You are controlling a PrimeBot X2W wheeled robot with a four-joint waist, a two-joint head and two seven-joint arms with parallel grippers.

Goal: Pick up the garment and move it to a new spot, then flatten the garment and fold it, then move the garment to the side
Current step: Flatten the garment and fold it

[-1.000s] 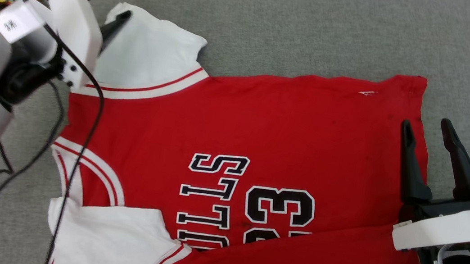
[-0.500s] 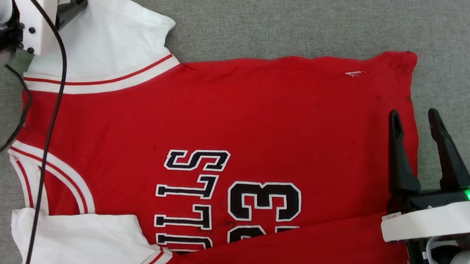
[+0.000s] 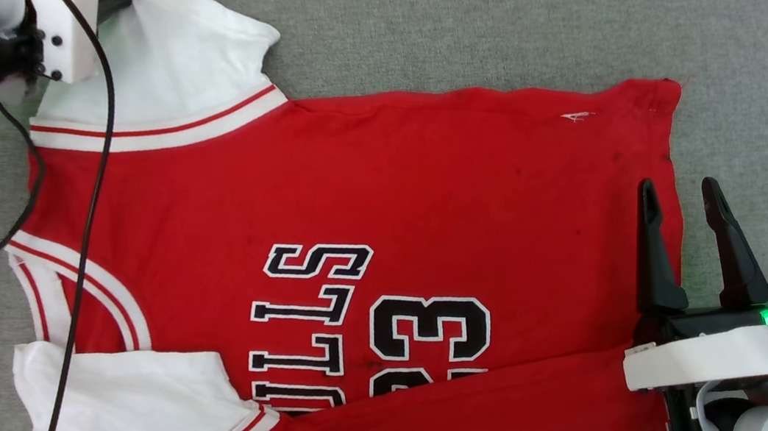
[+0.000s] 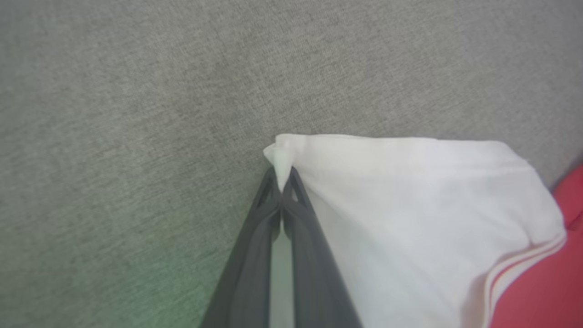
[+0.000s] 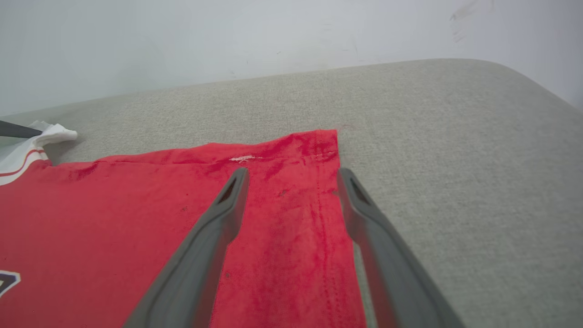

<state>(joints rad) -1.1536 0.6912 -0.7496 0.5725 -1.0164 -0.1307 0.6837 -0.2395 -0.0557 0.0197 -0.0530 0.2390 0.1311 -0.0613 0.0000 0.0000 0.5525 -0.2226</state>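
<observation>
The grey cloth-covered tabletop (image 3: 454,17) carries the whole job. The red jersey-style T-shirt with white short sleeves and black "BULLS 23" lettering (image 3: 430,199) lies spread across its middle, chest up. Its long axis runs left to right, with the striped collar at your left and the hem at your right. The near long edge is already turned up over the lower part of the lettering, and the near sleeve lies folded onto the body. The far half lies flat in a single layer.

Your right hand (image 3: 677,187) is spread wide over the hem, one finger above red cloth and the other just off the edge; I cannot tell whether it touches. The far hem corner (image 5: 330,136) lies straight ahead of those fingertips, farther from you. That looks like the reach the next fold depends on, and the right arm is plainly the nearer one.

Your left hand (image 4: 282,182) has its fingers pressed together, pinching the outer corner of the far white sleeve (image 4: 280,157) at far left.
</observation>
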